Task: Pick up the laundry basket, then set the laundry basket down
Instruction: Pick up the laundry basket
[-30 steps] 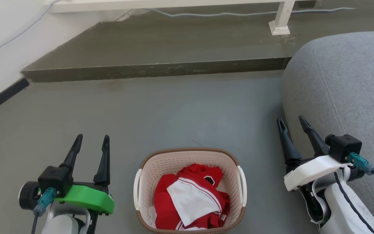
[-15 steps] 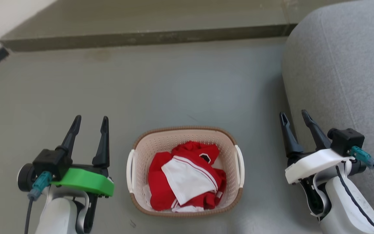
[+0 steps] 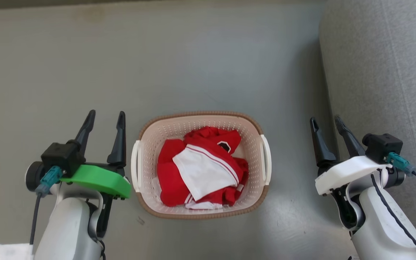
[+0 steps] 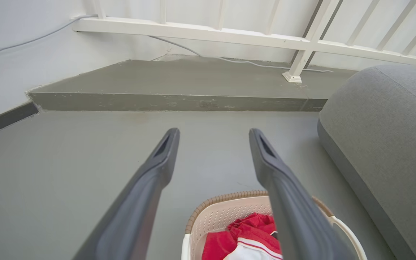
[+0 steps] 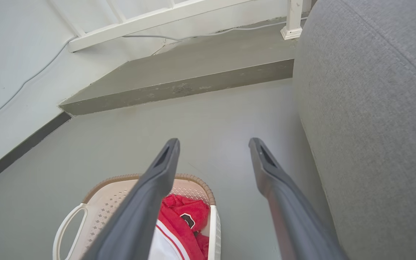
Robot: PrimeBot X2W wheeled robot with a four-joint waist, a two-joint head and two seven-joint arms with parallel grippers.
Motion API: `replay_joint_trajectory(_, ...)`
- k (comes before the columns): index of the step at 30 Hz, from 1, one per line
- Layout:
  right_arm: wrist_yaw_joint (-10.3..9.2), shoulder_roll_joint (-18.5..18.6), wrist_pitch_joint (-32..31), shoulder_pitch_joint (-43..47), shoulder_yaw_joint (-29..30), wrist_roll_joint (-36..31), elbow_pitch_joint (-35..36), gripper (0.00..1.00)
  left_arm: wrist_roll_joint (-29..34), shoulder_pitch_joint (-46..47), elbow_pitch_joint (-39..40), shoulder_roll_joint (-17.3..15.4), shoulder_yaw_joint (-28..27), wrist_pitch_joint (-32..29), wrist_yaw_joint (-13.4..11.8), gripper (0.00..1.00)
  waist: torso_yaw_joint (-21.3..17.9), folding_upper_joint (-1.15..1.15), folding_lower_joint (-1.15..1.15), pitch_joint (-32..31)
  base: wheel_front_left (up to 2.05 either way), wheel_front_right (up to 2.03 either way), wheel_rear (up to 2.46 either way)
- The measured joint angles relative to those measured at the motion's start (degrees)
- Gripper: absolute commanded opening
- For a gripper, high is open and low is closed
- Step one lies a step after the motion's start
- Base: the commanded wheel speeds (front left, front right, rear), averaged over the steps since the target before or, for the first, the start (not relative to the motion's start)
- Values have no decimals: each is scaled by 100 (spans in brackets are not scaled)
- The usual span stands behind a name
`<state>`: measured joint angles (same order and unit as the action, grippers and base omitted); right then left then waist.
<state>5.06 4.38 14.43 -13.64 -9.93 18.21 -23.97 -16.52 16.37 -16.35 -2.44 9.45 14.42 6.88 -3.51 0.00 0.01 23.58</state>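
Note:
The laundry basket (image 3: 255,133), cream with perforated walls, a brown rim and white side handles, stands on the grey floor between my arms and holds red and white clothes (image 3: 200,168). My left gripper (image 3: 106,117) is open just left of the basket, above floor level and apart from it. My right gripper (image 3: 326,121) is open well to the right, close to the sofa. The left wrist view has the left gripper (image 4: 213,134) open over the floor with the laundry basket (image 4: 222,213) below. In the right wrist view the right gripper (image 5: 213,143) is open over the floor between the laundry basket (image 5: 110,191) and the sofa.
A grey sofa (image 3: 381,79) fills the right side, close beside my right arm. A raised concrete step (image 4: 172,101) crosses the floor ahead, with a white railing (image 4: 229,34) and a cable behind it. A wall with dark skirting (image 5: 16,151) runs along the left.
The head camera has tilted downward, so the step has left the picture and the basket sits higher in it. Both grippers stay open beside the basket.

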Motion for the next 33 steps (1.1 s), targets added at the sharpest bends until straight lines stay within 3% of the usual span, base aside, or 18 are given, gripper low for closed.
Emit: replay_joint_trajectory(33,151,-75,-64,-1488,-495,257,-1972,100,-660,1874,-2778,88,608,-225,24,100,203,0,0,1878,0,0,0)
